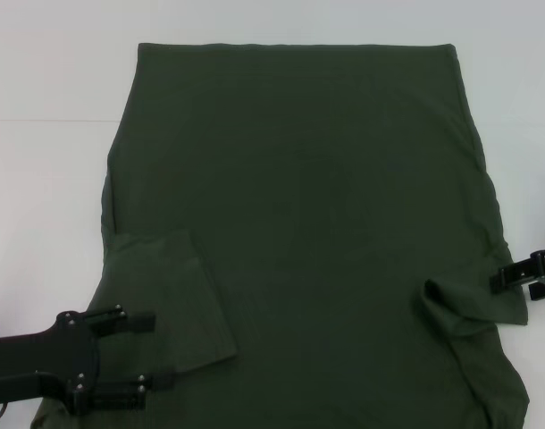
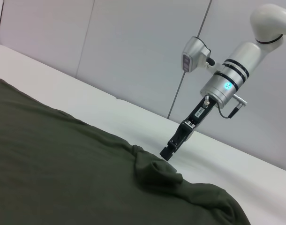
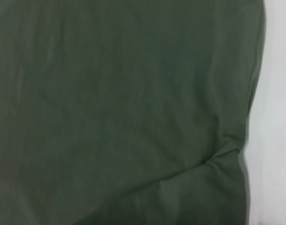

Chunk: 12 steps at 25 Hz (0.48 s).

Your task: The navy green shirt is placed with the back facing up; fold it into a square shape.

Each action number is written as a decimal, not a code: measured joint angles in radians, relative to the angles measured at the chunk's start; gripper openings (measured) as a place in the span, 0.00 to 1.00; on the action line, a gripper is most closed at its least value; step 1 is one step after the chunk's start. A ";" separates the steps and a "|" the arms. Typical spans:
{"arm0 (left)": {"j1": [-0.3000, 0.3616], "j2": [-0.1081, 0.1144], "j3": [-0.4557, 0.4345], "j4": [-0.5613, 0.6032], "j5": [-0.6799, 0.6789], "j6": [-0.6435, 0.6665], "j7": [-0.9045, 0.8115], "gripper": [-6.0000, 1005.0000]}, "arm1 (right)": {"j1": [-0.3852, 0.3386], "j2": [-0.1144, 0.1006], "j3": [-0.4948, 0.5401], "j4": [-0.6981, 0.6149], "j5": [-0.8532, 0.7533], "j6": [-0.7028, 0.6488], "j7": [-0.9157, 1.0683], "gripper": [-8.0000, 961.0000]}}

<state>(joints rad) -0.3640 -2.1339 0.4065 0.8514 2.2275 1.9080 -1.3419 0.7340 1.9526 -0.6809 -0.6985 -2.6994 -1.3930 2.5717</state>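
While the shirt lies spread out: both sleeves sit turned in over the body, which looks like the first step toward a square.

Head view, shirt: the navy green shirt [image 1: 308, 206] lies flat on the white table [image 1: 49, 71], plain side up, covering most of the middle.
Head view, left sleeve: it is folded inward and lies flat on the body, near the robot's left edge.
Head view, right sleeve: it is bunched into a small hump rather than lying flat, so it may need smoothing.
Head view, left gripper: the left gripper [image 1: 149, 349] hovers low over the shirt near the folded left sleeve, its fingers [image 1: 137, 319] apart and holding nothing.
Head view, right gripper: the right gripper [image 1: 505, 277] sits at the shirt's right edge beside the bunched sleeve; whether its fingers are apart or together cannot be told.

Left wrist view, shirt: cloth fills the lower half, with the sleeve hump rising near the far edge.
Left wrist view, right gripper: it points down at the table just beside that hump, seemingly not gripping it.

Right wrist view, shirt: plain green cloth fills the frame, with a crease near the edge and a strip of table beside it.
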 joint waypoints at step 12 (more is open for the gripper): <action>-0.005 0.002 0.000 -0.014 0.000 -0.003 0.004 0.86 | 0.009 0.005 0.000 0.011 0.001 0.006 -0.002 0.81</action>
<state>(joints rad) -0.3687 -2.1324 0.4065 0.8379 2.2273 1.9046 -1.3383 0.7429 1.9572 -0.6813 -0.6877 -2.6981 -1.3869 2.5700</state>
